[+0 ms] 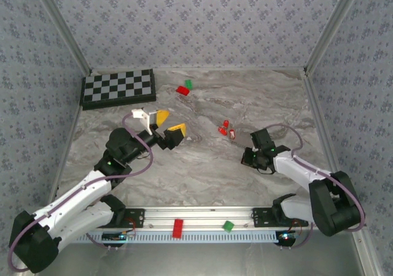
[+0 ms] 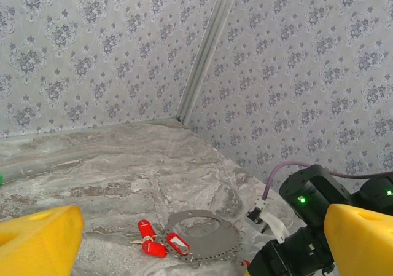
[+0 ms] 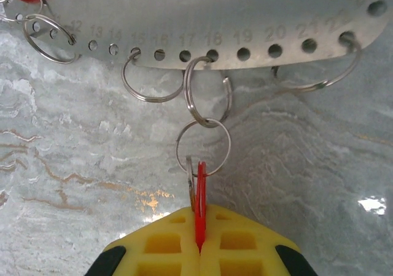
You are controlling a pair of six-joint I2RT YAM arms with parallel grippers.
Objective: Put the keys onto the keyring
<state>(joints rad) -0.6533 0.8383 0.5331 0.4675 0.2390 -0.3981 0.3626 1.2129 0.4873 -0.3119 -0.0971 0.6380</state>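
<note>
Between the yellow pads of the right gripper (image 3: 199,222) one red key (image 3: 200,193) stands on its edge, and the jaws are pressed together on it. Just above the pads a small split ring (image 3: 203,147) meets the key. This ring is linked with a second one, which passes through a hole of the keyring (image 3: 202,18), a flat grey band with numbered holes lying on the marble table (image 3: 73,184). More rings hang along the same edge of the band. From the left wrist view the band makes an arc on the table, and other keys (image 2: 152,241) with red heads lie at its left end, touching it. The left gripper (image 1: 169,123) hovers over the table, apart from the band, with its jaws wide and nothing between them. Seen from above, a checkerboard (image 1: 118,87) lies in the far left corner, well apart from both grippers.
</note>
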